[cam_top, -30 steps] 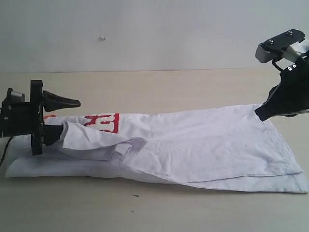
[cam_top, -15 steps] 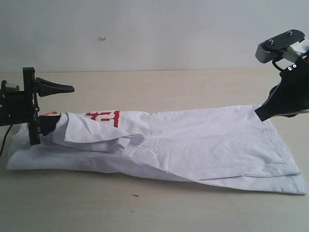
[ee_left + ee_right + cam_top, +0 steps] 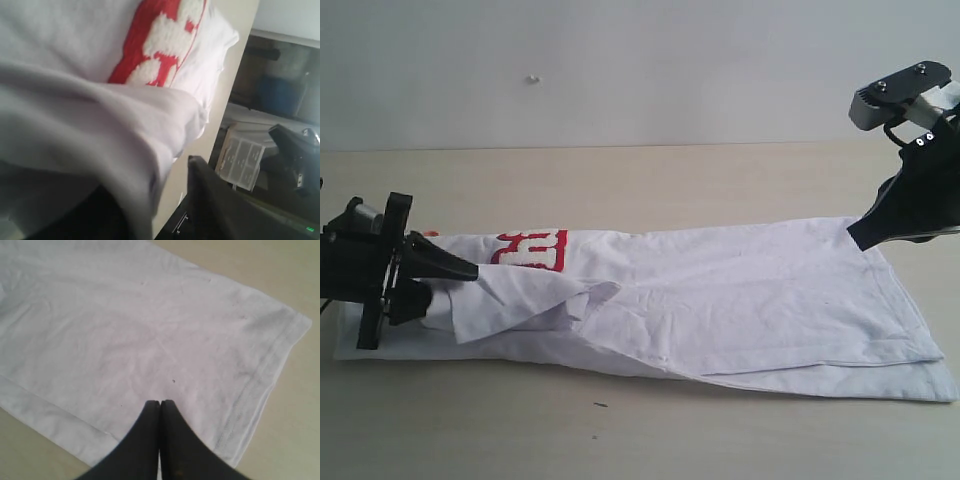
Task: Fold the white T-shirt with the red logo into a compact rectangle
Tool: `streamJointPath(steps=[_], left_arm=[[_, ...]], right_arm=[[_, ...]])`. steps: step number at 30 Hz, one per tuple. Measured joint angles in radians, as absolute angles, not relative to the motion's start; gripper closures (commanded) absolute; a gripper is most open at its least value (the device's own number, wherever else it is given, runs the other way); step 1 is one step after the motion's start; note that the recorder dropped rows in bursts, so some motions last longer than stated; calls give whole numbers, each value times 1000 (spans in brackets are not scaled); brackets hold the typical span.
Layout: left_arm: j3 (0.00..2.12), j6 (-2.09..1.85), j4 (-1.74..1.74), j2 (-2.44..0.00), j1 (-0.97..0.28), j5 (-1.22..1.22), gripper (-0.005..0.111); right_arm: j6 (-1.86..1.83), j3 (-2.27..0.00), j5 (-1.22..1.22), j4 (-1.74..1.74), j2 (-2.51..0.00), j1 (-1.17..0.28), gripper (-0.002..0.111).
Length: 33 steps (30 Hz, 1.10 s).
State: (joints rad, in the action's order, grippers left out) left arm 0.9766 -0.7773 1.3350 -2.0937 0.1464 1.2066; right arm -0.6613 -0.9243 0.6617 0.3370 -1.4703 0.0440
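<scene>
The white T-shirt (image 3: 740, 300) lies lengthwise on the table, its near long side folded over. Part of the red logo (image 3: 532, 250) shows near the collar end and fills the top of the left wrist view (image 3: 160, 45). My left gripper (image 3: 445, 285) is at the collar end with its jaws apart. A folded sleeve (image 3: 65, 130) is draped over one finger and hides it. The other finger (image 3: 215, 195) is bare. My right gripper (image 3: 857, 238) is shut, and its tip (image 3: 160, 404) hovers above the shirt's far hem corner (image 3: 260, 370).
The shirt lies on a light wooden table (image 3: 650, 430), with a pale wall (image 3: 620, 70) behind. A dark speck (image 3: 600, 405) lies on the table in front of the shirt. Dark shelving and a white box (image 3: 242, 160) show beyond the table in the left wrist view.
My left gripper has dropped from a raised position and tilted down toward the table, carrying the sleeve fold lower and slightly right. The right arm has not moved.
</scene>
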Motion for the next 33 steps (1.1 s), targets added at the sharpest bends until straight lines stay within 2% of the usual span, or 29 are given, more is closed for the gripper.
streamJointPath(steps=[4, 14, 22, 27, 33], left_arm=[[977, -777, 1292, -2094, 146, 1208, 107], [928, -645, 1200, -2094, 146, 1211, 107], [833, -554, 1286, -2089, 142, 1211, 107], [830, -572, 1325, -1977, 65, 1211, 107], [829, -644, 1515, -1931, 44, 1213, 107]], right_arm=[[-661, -924, 662, 337, -1470, 44, 108], [-661, -924, 662, 337, -1470, 44, 108], [-661, -924, 644, 337, -1481, 44, 108], [-661, -924, 631, 337, -1548, 44, 108], [-659, -924, 629, 337, -1567, 44, 108]])
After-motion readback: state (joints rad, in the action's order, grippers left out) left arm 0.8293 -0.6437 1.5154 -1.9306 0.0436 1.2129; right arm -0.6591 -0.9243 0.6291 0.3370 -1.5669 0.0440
